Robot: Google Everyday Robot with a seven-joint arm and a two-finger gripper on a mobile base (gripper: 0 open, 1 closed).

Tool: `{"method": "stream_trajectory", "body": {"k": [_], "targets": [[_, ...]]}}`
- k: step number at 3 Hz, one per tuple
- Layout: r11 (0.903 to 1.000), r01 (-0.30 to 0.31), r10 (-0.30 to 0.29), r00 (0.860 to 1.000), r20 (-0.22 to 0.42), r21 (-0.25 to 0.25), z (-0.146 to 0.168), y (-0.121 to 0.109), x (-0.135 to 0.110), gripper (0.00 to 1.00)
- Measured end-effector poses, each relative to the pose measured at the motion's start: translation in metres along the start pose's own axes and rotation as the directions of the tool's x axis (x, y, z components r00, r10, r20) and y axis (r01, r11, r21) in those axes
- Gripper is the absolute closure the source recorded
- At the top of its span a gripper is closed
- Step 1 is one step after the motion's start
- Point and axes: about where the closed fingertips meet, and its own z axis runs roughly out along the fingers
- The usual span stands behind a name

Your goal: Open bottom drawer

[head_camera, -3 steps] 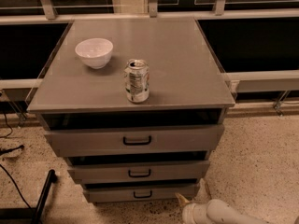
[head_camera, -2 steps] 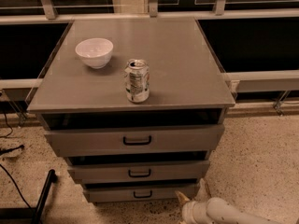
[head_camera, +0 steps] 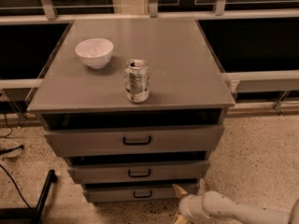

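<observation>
My pincer [head_camera: 178,204] sits low at the front right corner of the grey three-drawer cabinet [head_camera: 140,41], just above the speckled floor. Its two tan fingers [head_camera: 179,190] are spread apart and hold nothing. Compared with a second ago it has crept slightly up and in toward the cabinet, so the upper finger now lies across the right end of the lowest front. That small move is the only change. The white bowl [head_camera: 94,52] and the silver drink can [head_camera: 137,80] on the cabinet's top have not moved, and none of the fronts has shifted.

The bottom drawer [head_camera: 112,194], the narrow grey flat-fronted one at the foot of the cabinet, looks shut to me. Its small black loop handle [head_camera: 142,194] is at the centre of its front and untouched. The pincer is near that handle but off to its right, toward the cabinet's right edge, and apart from it.

I judge I am in the approach, with the pull not yet begun. The next step calls for sliding left along the cabinet's lowest front until the loop lies between my fingers. The mid-width grey drawer [head_camera: 103,174] lies directly above, so drifting upward risks taking the wrong handle.
</observation>
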Motion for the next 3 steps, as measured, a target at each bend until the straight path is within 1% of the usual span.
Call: {"method": "stream_trajectory", "body": {"k": [1, 2, 3], "targets": [[0.9998, 0.017, -0.017, 0.999, -0.039, 0.007, 0.008, -0.016, 0.002, 0.00], [0.9997, 0.025, -0.025, 0.998, -0.060, 0.007, 0.017, -0.027, 0.006, 0.00], [0.9996, 0.025, -0.024, 0.998, -0.066, 0.009, 0.028, -0.034, 0.013, 0.00]]}}
